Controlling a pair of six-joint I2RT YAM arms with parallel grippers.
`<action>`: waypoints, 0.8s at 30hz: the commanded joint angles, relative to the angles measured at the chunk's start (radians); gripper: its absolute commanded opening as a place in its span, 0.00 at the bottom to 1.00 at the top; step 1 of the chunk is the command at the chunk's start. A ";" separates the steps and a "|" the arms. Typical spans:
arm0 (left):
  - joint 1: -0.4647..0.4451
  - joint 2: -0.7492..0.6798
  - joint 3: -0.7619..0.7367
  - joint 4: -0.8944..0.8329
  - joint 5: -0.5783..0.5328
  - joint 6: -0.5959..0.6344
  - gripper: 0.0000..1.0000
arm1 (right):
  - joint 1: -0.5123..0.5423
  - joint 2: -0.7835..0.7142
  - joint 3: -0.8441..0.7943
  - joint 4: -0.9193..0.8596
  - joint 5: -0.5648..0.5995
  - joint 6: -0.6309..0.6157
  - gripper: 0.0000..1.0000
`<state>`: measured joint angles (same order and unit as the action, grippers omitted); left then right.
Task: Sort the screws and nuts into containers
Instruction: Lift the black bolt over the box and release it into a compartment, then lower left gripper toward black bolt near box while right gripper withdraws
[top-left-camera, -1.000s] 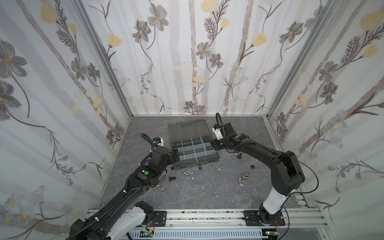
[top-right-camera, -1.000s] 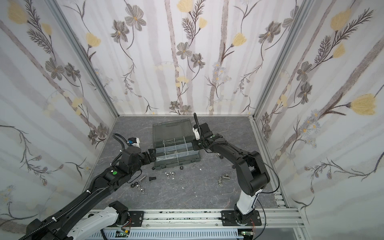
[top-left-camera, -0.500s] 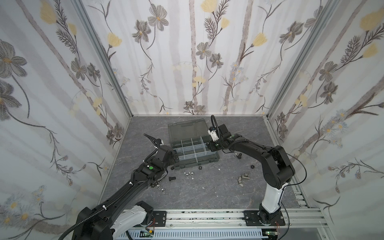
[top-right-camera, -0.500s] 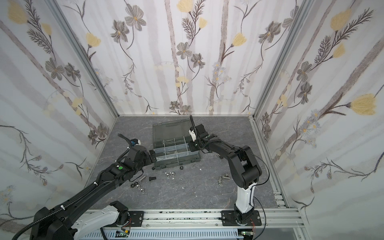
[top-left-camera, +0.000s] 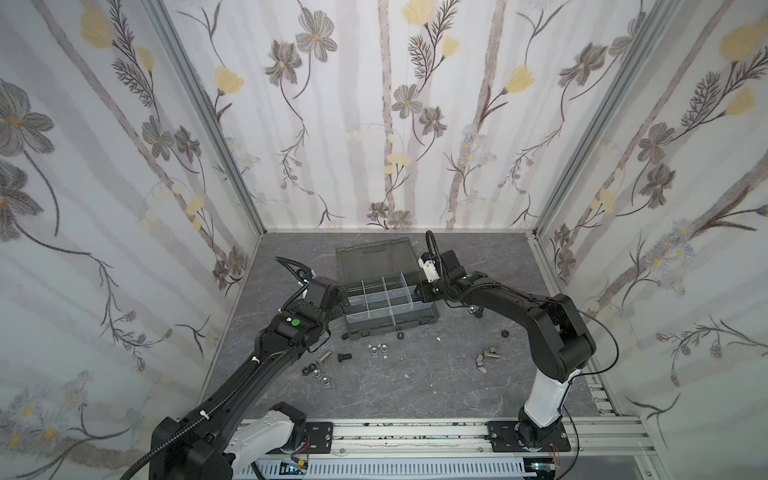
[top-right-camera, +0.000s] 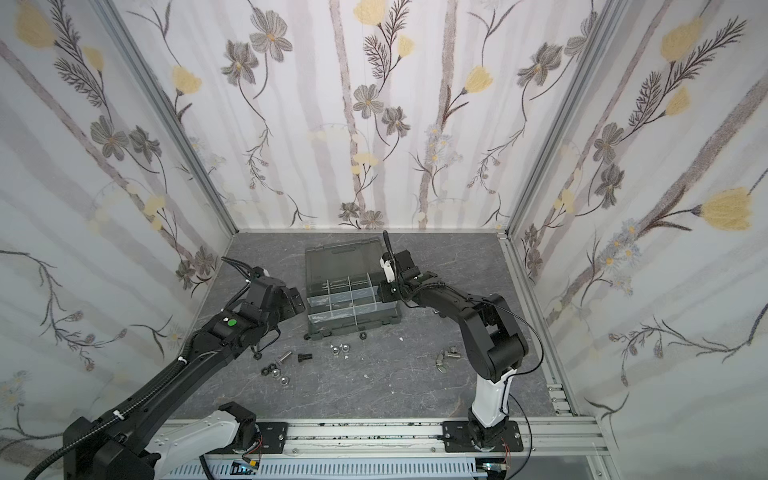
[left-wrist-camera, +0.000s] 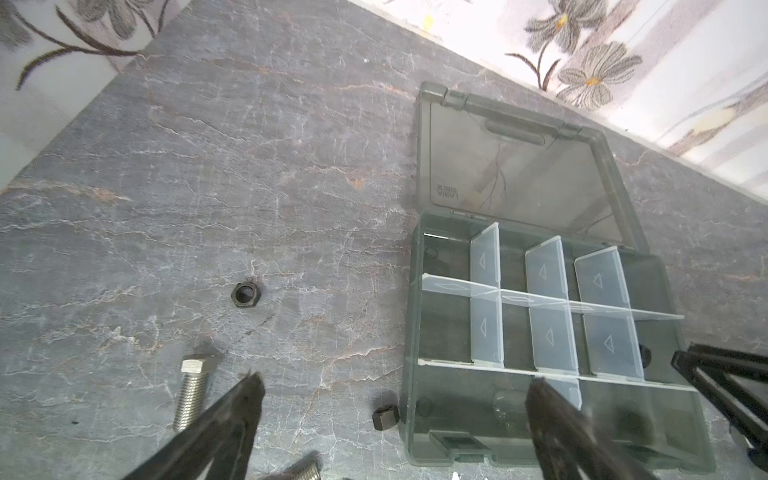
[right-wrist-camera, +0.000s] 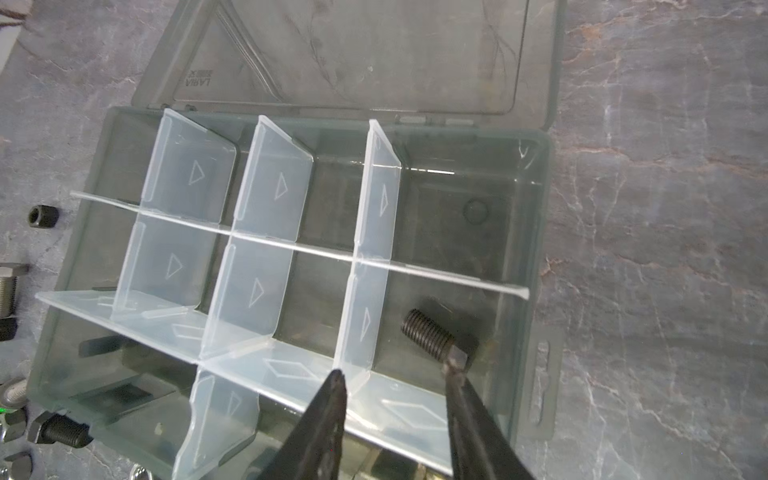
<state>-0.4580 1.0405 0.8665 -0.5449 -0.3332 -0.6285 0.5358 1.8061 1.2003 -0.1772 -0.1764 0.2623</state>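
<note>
The organizer box (top-left-camera: 395, 327) is laid open so its cells are reachable from above. The right gripper (right-wrist-camera: 397, 370), jaws parted, is held over the end cell (right-wrist-camera: 469, 266), where a black screw (right-wrist-camera: 428, 332) is seen against one fingertip (right-wrist-camera: 456, 372). The left gripper (left-wrist-camera: 395, 384), spread wide, is poised near a silver bolt (left-wrist-camera: 192, 390) and black nut (left-wrist-camera: 245, 294), and is judged crowded by the box corner.

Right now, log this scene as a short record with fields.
organizer box: lid open
left fingers: spread wide, empty, by the box's left end
right fingers: apart over an end cell
black screw: inside that cell, head against one finger
table: silver screw, black nut and other pieces loose in front of the box
</note>
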 joint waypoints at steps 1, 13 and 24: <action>0.015 -0.040 0.013 -0.112 0.031 -0.002 0.91 | -0.005 -0.062 -0.079 0.206 -0.005 0.092 0.44; 0.014 -0.094 -0.038 -0.285 0.155 -0.061 0.73 | 0.046 -0.357 -0.320 0.431 -0.028 0.197 0.53; -0.097 -0.071 -0.098 -0.260 0.130 -0.172 0.88 | 0.043 -0.604 -0.488 0.475 0.047 0.175 0.74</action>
<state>-0.5354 0.9676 0.7822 -0.8272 -0.1837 -0.7334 0.5816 1.2411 0.7391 0.2539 -0.1703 0.4400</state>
